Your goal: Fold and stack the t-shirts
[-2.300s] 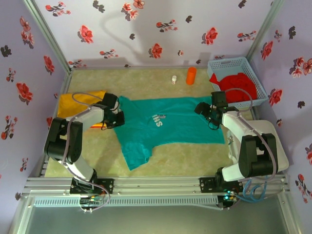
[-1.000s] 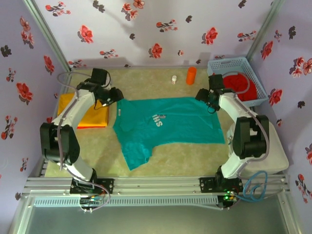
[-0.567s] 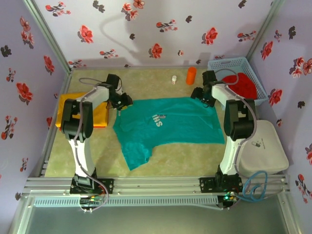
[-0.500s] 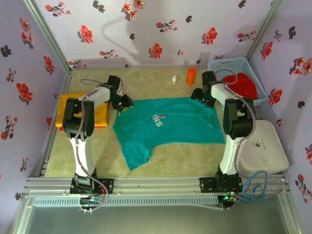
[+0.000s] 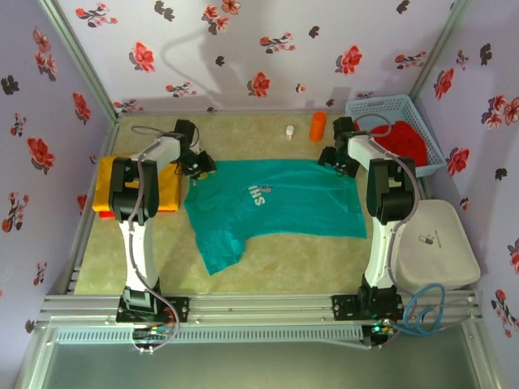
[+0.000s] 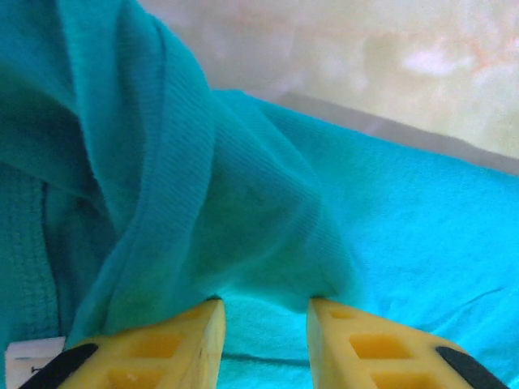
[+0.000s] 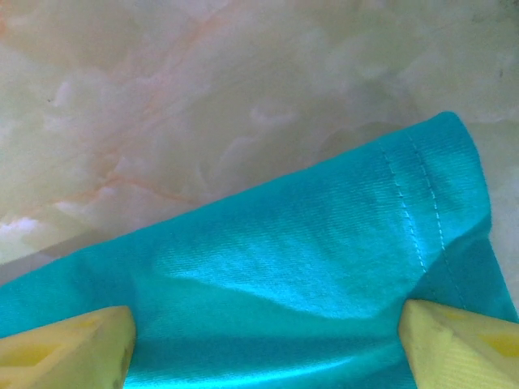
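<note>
The teal t-shirt (image 5: 276, 203) lies spread on the beige mat, one sleeve trailing toward the near left. At its far left corner my left gripper (image 5: 197, 167) has its yellow fingers part open at a bunched ridge of the teal t-shirt (image 6: 243, 203) that arches over the left gripper's (image 6: 263, 304) tips. At the far right corner my right gripper (image 5: 334, 156) stands open. In its wrist view the right gripper's (image 7: 263, 312) fingers sit wide apart with the teal t-shirt's hem corner (image 7: 324, 235) between them. A folded yellow-orange t-shirt (image 5: 104, 185) lies at the left. A red t-shirt (image 5: 401, 136) sits in the basket.
The light blue lattice basket (image 5: 385, 104) stands at the far right corner. An orange cylinder (image 5: 318, 126) and a small white bottle (image 5: 289, 131) stand by the back wall. A white padded block (image 5: 434, 243) lies at the right edge. Flowered walls enclose the mat.
Both arms have reached out to the shirt's far corners. The left jaws have opened partway at the cloth. The teal shirt has slid a little to the left and away from the arms' bases.
</note>
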Available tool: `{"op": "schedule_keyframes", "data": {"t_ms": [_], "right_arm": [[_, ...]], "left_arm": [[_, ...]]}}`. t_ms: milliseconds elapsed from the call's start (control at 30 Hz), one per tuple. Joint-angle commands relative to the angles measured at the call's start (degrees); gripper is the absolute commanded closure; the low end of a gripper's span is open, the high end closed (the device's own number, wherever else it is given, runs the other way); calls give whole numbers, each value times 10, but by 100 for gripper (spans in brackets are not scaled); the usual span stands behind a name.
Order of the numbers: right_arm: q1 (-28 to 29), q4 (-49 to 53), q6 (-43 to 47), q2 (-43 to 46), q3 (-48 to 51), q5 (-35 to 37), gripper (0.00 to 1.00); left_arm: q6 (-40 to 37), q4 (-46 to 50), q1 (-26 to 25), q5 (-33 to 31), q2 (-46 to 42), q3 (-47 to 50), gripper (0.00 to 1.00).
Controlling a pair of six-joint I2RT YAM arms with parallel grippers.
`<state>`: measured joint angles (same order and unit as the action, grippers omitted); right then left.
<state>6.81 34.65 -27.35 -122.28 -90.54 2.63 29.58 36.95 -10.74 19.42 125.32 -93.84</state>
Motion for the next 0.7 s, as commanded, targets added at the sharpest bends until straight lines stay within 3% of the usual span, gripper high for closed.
{"op": "schedule_keyframes", "data": {"t_ms": [0, 300, 533, 667], "right_arm": [[-3, 10, 14, -8, -13, 18, 14], [11, -31, 39, 75, 17, -2, 8], [29, -33, 29, 199, 113, 32, 1], [29, -46, 4, 282, 199, 4, 1]], "left_arm": [[-32, 41, 6, -32, 27, -24, 67], [-67, 101, 4, -32, -36, -58, 63], [-69, 112, -11, -49, -169, 11, 57], [-55, 95, -22, -52, -252, 85, 51]]}}
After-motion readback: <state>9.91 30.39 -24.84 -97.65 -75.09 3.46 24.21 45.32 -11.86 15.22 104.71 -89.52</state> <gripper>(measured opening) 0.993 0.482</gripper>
